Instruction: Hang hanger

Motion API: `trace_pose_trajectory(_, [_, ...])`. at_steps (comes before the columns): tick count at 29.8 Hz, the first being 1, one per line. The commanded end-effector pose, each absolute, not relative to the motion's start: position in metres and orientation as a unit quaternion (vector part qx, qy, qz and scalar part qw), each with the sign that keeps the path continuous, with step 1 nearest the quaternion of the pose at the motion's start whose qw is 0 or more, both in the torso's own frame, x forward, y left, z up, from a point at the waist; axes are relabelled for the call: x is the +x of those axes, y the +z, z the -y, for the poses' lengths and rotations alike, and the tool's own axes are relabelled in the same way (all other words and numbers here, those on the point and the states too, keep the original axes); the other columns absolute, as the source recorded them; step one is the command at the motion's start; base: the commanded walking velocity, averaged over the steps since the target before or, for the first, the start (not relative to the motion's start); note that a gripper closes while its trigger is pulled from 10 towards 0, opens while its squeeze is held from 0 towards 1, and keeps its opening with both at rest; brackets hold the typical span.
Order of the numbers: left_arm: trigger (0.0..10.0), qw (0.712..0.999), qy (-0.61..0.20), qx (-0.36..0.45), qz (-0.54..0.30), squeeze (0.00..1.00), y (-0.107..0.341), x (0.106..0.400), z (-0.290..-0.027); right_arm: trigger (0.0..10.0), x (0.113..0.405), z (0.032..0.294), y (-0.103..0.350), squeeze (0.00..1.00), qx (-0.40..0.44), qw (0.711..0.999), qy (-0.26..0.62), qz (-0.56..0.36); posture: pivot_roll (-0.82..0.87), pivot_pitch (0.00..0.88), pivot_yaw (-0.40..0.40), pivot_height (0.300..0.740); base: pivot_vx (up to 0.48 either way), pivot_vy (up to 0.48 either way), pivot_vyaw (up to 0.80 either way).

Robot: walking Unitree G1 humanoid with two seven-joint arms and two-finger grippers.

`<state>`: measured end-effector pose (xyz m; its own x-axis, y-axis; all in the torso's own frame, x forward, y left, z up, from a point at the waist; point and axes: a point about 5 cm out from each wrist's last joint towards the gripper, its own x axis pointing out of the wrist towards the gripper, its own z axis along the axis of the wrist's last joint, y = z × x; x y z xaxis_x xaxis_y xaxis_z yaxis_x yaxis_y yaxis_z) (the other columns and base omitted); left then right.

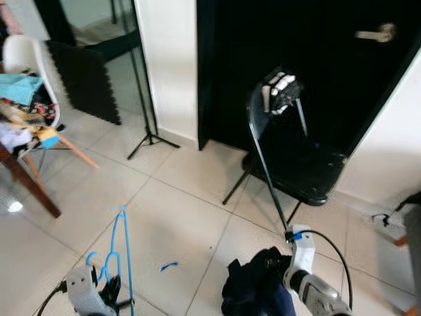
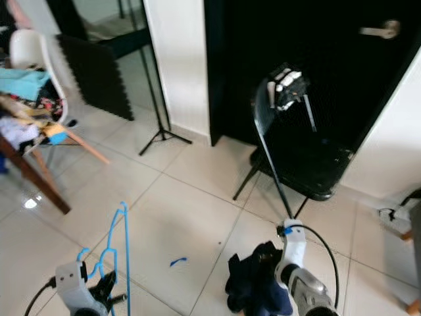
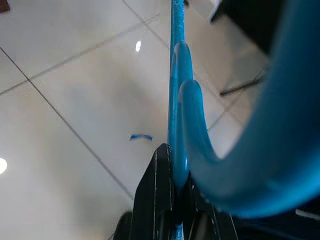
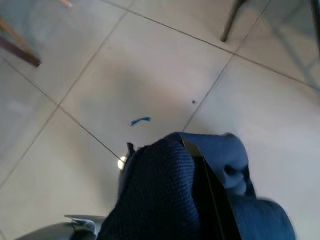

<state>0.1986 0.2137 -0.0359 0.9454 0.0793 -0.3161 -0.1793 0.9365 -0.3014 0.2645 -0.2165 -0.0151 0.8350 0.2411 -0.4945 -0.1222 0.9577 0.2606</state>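
A thin blue hanger stands upright low on my left, its hook curling close to the left wrist camera. My left gripper is shut on it, and the black fingers pinch the blue wire between them. Low on my right, my right gripper is shut on a dark blue garment. The bunched cloth wraps around the fingers and hides most of them. Both arms hang over the pale tiled floor.
A black folding chair stands ahead by a black door, with a white-and-black glove on its back. A tripod stand, a white chair piled with clothes and a wooden table leg are on the left. A blue scrap lies on the tiles.
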Motion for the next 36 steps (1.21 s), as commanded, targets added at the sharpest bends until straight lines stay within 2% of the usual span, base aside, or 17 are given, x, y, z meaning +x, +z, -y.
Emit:
trace_pose_trajectory(1, [10.0, 0.970, 0.074, -0.164, -0.165, 0.00, -0.042, 0.188, -0.215, 10.0, 0.263, 0.212, -0.017, 0.00, 0.113, 0.950, 0.105, -0.271, -0.04, 0.103, -0.028, 0.740, 0.000, 0.000, 0.68])
trace_pose_trajectory(18, [10.0, 0.970, 0.075, -0.162, -0.163, 0.00, -0.043, 0.188, -0.215, 10.0, 0.264, 0.210, -0.015, 0.00, 0.115, 0.950, 0.120, -0.263, -0.04, 0.105, -0.024, 0.740, 0.000, 0.000, 0.68])
trace_pose_trajectory(24, [10.0, 0.977, 0.071, -0.115, -0.162, 0.00, -0.039, 0.190, -0.221, 10.0, 0.272, 0.207, -0.007, 0.00, 0.109, 0.953, 0.145, -0.241, -0.03, 0.100, -0.027, 0.740, 0.000, 0.000, 0.30])
trace_pose_trajectory(26, [10.0, 0.981, 0.075, -0.102, -0.144, 0.00, -0.033, 0.192, -0.229, 10.0, 0.282, 0.207, 0.004, 0.00, 0.109, 0.957, 0.152, -0.220, -0.03, 0.104, -0.026, 0.740, 0.000, 0.000, 0.00])
trace_pose_trajectory(29, [10.0, 0.991, 0.094, -0.063, -0.067, 0.00, 0.002, 0.210, -0.257, 10.0, 0.324, 0.201, 0.059, 0.00, 0.110, 0.970, 0.182, -0.117, -0.02, 0.105, -0.026, 0.740, 0.286, 0.000, 0.00])
trace_pose_trajectory(31, [10.0, 0.991, 0.094, -0.063, -0.067, 0.00, 0.002, 0.210, -0.257, 10.0, 0.324, 0.201, 0.059, 0.00, 0.110, 0.970, 0.182, -0.117, -0.02, 0.105, -0.026, 0.740, 0.307, 0.000, 0.00])
trace_pose_trajectory(33, [10.0, 0.993, 0.095, -0.051, -0.043, 0.00, 0.017, 0.215, -0.260, 10.0, 0.334, 0.196, 0.075, 0.00, 0.107, 0.971, 0.195, -0.091, -0.02, 0.104, -0.027, 0.740, 0.315, 0.000, 0.00])
trace_pose_trajectory(34, [10.0, 0.995, 0.091, -0.036, -0.004, 0.00, 0.044, 0.222, -0.260, 10.0, 0.343, 0.183, 0.097, 0.00, 0.103, 0.967, 0.226, -0.058, -0.01, 0.104, -0.031, 0.740, 0.352, 0.000, 0.59])
trace_pose_trajectory(36, [10.0, 0.995, 0.091, -0.036, -0.004, 0.00, 0.044, 0.222, -0.260, 10.0, 0.343, 0.183, 0.097, 0.00, 0.103, 0.967, 0.226, -0.058, -0.01, 0.104, -0.031, 0.740, 0.352, 0.000, 0.59])
